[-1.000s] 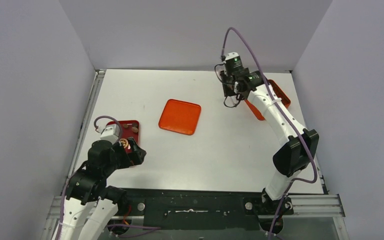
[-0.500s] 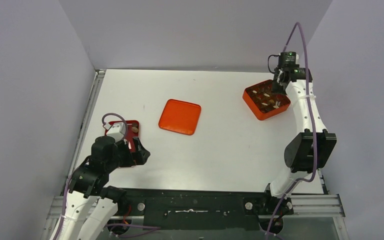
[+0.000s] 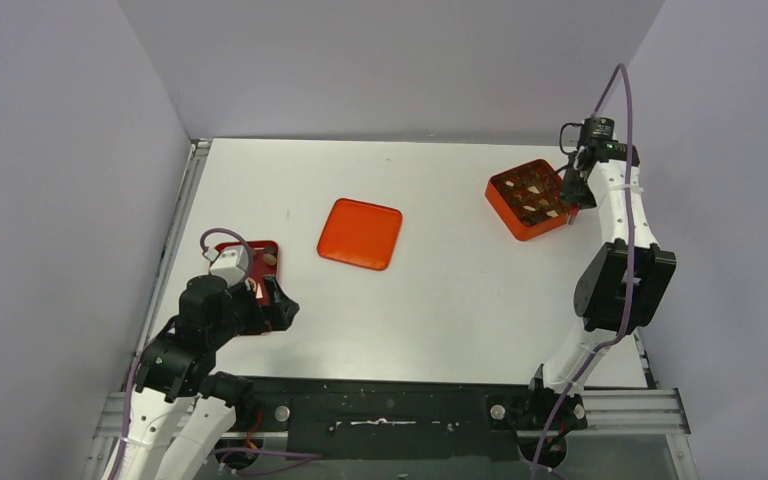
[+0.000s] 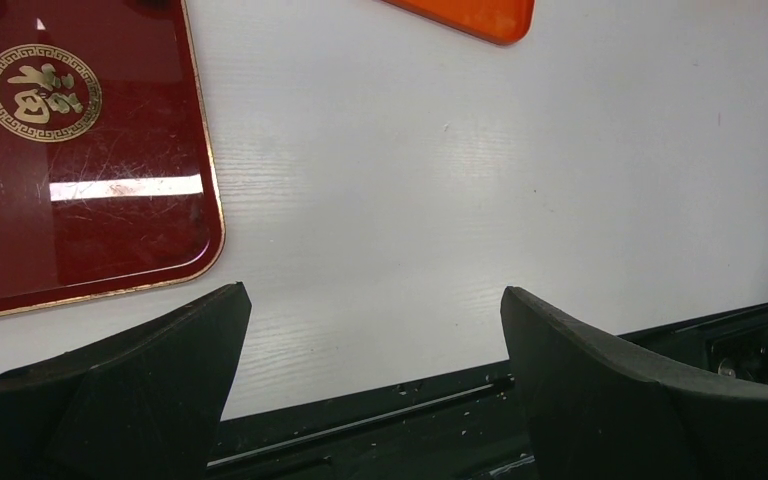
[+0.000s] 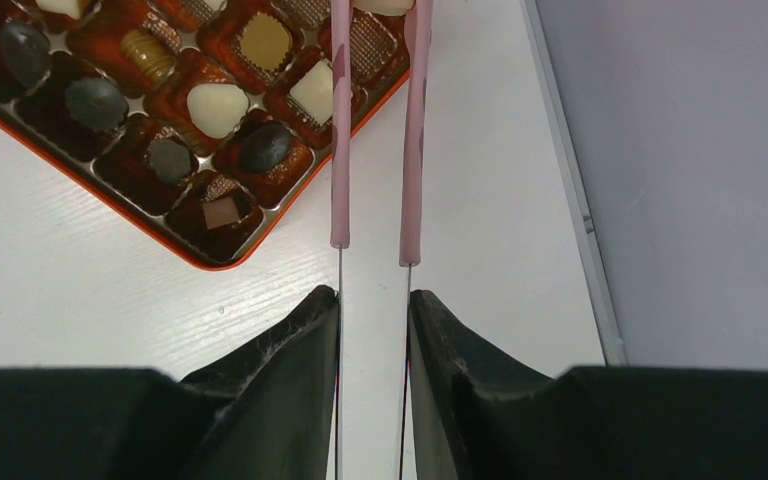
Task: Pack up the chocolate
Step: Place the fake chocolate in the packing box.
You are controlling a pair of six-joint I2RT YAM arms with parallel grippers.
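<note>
Only one box [image 3: 508, 215] of chocolate [image 5: 217, 108], one lid [image 3: 360, 233], one tray [image 4: 90, 220]

In the right wrist view the pink tongs [image 5: 340, 130] are running off at twelve o'clock, tips unseen, and the orange box [image 5: 175, 75] is being cropped, chocolate [image 5: 215, 105] included, toward ten o'clock.

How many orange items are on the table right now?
2. The flat orange lid lies mid-table; the orange box with chocolates sits far right, by the pink tongs. The left arm covers a bit of table, so one could be hidden.
</note>
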